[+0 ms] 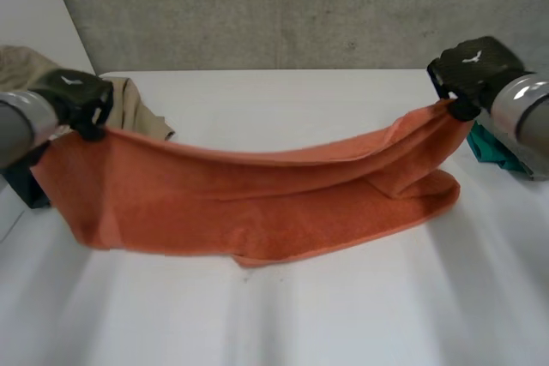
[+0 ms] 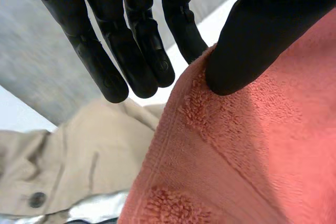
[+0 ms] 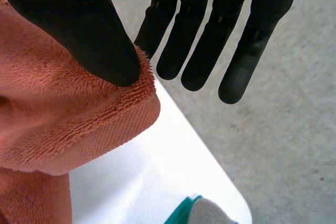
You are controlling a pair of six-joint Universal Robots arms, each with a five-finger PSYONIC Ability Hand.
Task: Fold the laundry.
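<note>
Orange towel [image 1: 257, 203] strung between both hands, its middle sagging onto the tabletop [image 1: 283, 323]; left hand [image 1: 79, 96] pinches one upper corner between thumb and finger, other fingers straight; right hand [image 1: 472, 70] pinches the opposite corner likewise. Step, as judged: stretching it flat before a fold. To do well: firm pinches; draw hands apart until the sag and the rumpled right end smooth out; lower evenly, clear of the beige garment [image 1: 137, 105].
</note>
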